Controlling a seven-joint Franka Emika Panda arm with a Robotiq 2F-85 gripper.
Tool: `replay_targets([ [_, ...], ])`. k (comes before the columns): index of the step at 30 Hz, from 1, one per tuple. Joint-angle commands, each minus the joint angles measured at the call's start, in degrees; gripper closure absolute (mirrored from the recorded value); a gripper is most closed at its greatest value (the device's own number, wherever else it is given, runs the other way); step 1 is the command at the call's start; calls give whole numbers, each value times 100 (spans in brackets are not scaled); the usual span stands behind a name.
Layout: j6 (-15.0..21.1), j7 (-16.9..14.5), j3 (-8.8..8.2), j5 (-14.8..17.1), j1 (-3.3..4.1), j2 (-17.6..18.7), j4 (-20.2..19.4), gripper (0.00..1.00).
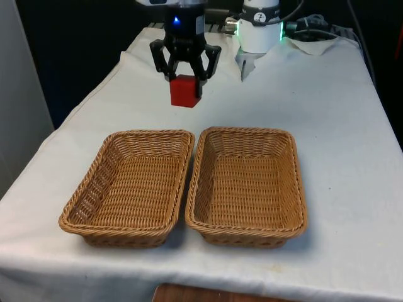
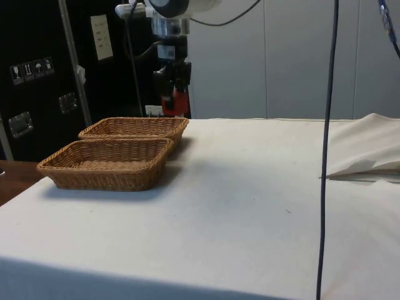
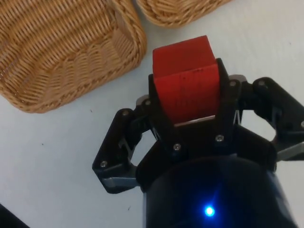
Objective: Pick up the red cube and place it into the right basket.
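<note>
The gripper (image 1: pixel 184 77) is clamping the red cube (image 1: pixel 185 90) between its two fingers and holding it in the air above the surface (image 1: pixel 327 113). In the front view the cube is hanging at about 11 o'clock from the right basket (image 1: pixel 247 186), beyond the far rims of both baskets. The left basket (image 1: pixel 130 187) is sitting just beside the right one, at its 9 o'clock.

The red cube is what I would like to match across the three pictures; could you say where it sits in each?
Front view: the red cube hangs in the black gripper, beyond the two woven wicker baskets.
Side view: the cube is above the far basket's end.
Wrist view: the cube is clamped between the fingers.
Shared landmark: the baskets.
</note>
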Motion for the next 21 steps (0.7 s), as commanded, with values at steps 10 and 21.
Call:
replay_targets([
  [10, 23, -344, -6, 172, -34, 269, 258, 99],
  [21, -80, -1014, -195, 980, -166, 1060, 865, 99],
])
